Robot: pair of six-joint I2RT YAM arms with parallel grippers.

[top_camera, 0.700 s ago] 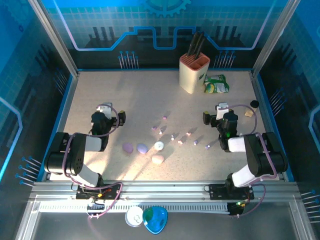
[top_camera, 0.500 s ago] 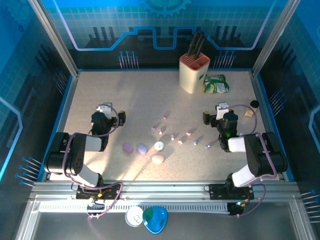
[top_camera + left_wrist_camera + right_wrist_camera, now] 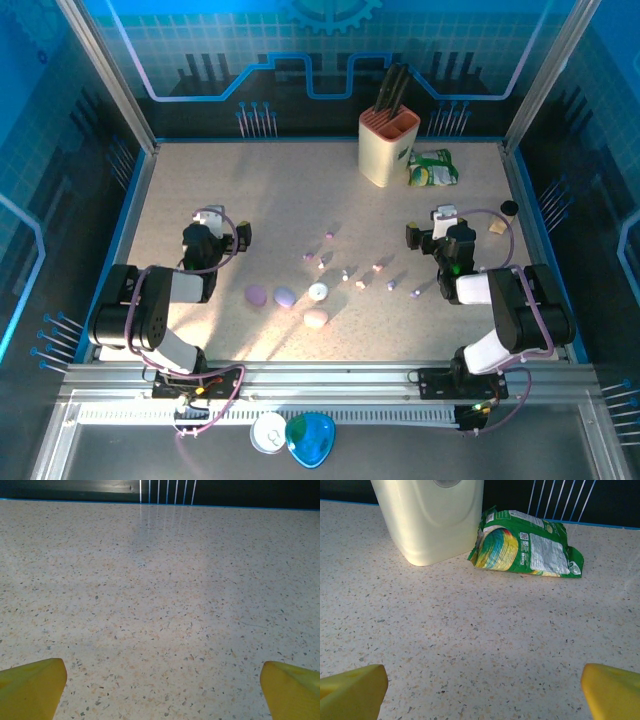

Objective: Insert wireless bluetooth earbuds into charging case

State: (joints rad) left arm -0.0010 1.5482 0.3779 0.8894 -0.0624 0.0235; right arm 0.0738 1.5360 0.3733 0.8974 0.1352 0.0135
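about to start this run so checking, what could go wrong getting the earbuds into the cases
The tiny pastel plastic earbuds lie loose and close together; the open yellow left fingers could knock neighbours away or drop one.
The rounded pastel pebble-shaped cases sit bunched and loose, so pressing an earbud in may slide one.
The right fingers face the cream knife block, away from the earbuds; turning back could scatter them.
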